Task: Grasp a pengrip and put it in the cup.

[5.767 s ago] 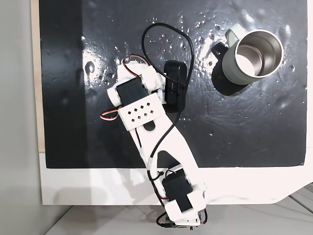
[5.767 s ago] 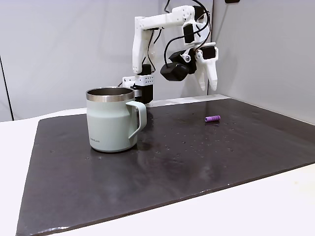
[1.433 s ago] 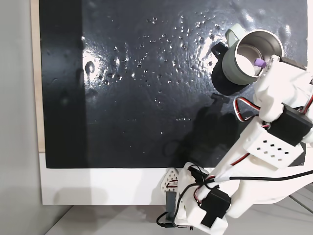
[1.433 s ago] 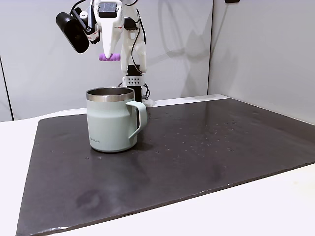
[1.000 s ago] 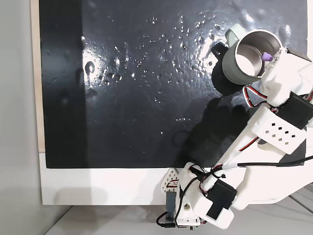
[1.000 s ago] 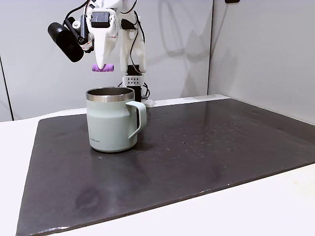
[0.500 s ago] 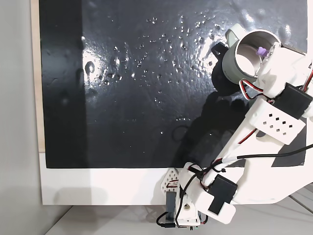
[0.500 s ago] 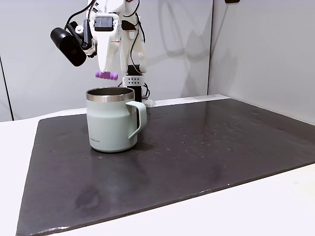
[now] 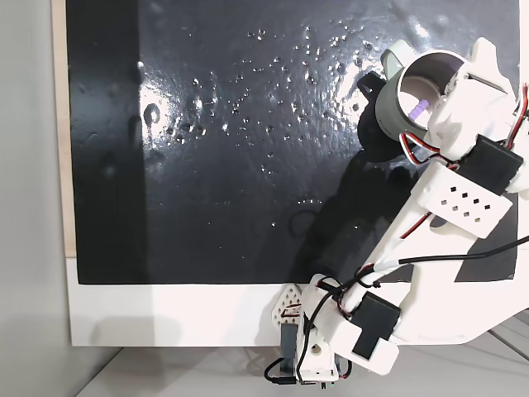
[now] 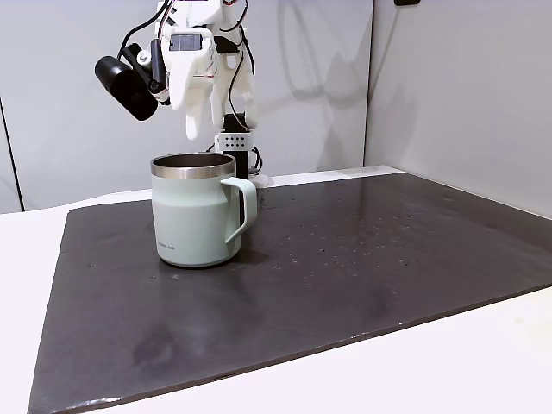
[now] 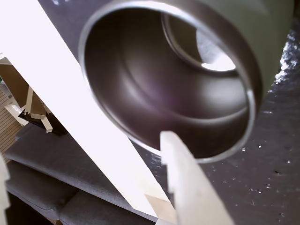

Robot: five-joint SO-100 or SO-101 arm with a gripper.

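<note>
From my remote station, I see the gripper hanging above the cup, its 2 white fingers spread apart and pointing down with nothing between them. In that side-on fixed view the cup stands left of centre on the dark mat, handle turned to the right of the frame, and the gripper's tips sit clear above the steel rim without touching it.

In the top-down fixed view the cup is in the upper right corner of the frame, and the pengrip shows as a small purple piece inside the cup's mouth, toward the side nearest the arm. The white arm reaches up from the lower edge of the frame along the right side, and the gripper overlaps the cup's right rim.

The wrist view looks straight into the cup, whose shiny steel interior takes up the upper part of the frame. A faint purple tint lies on the inner wall near the middle; I cannot tell whether that is the pengrip itself or its reflection. 1 pale finger rises from the bottom edge, in front of the near rim. The white bench borders the mat along the bottom of the side-on view.
</note>
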